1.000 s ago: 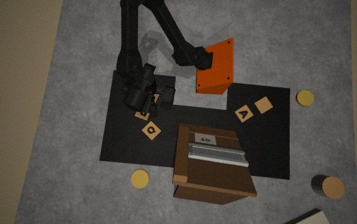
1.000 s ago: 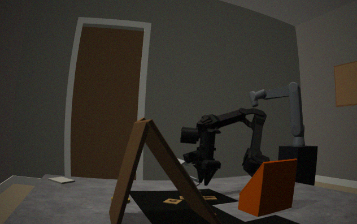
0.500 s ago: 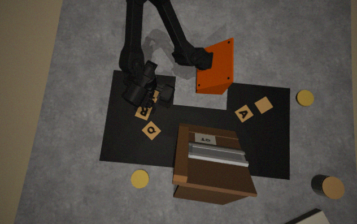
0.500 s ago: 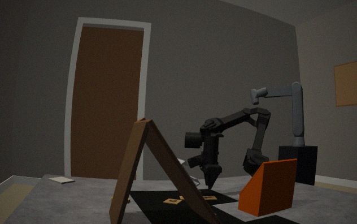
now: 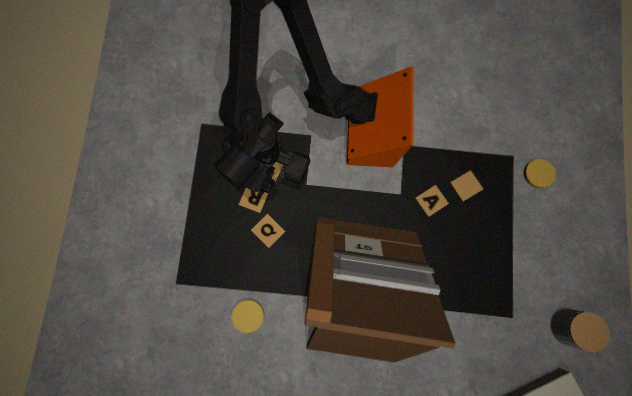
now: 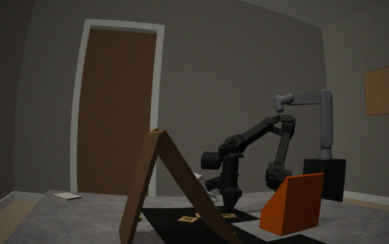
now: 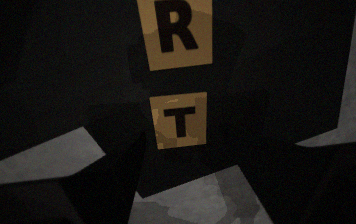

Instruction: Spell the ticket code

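Observation:
My gripper [image 5: 276, 172] [image 6: 229, 208] is open and points down at the T tile [image 5: 277, 171] [image 6: 229, 215] [image 7: 178, 121], which lies flat on the mat between the fingers, not gripped. The R tile [image 5: 254, 199] [image 7: 176, 30] lies close beside it, and the Q tile [image 5: 268, 230] [image 6: 188, 219] lies a little farther off. The A tile [image 5: 432, 201] and a blank tile [image 5: 467, 185] lie on the mat's other side. The ticket [image 5: 363, 246] on the brown board [image 5: 380, 310] reads QT. The grey rail [image 5: 385, 286] below it holds no tiles.
An orange wedge block [image 5: 382, 117] [image 6: 303, 204] stands near the arm's base. Yellow discs [image 5: 540, 173] [image 5: 248, 316] lie beside the dark mat [image 5: 215, 260]. A round-topped cylinder [image 5: 590, 331] and a pale slab [image 5: 555, 387] are at the counter's far corner.

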Robot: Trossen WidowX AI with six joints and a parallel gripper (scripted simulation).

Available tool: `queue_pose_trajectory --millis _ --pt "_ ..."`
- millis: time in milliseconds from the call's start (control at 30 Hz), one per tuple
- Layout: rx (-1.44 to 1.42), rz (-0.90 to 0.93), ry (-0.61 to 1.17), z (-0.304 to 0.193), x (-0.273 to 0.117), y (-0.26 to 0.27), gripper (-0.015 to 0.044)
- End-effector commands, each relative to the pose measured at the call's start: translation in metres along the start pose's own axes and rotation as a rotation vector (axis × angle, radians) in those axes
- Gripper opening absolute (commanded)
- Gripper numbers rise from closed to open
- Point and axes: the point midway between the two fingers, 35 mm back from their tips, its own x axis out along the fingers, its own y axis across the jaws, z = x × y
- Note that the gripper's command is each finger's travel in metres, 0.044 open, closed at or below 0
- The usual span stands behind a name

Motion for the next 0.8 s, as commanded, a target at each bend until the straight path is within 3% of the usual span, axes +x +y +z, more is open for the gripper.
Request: queue_pose_trajectory --millis 0,767 --pt "-0.004 0.002 -0.002 0.000 0.002 0.001 0.0340" --pt "-0.004 0.001 -0.002 -0.001 0.019 0.000 0.0340"
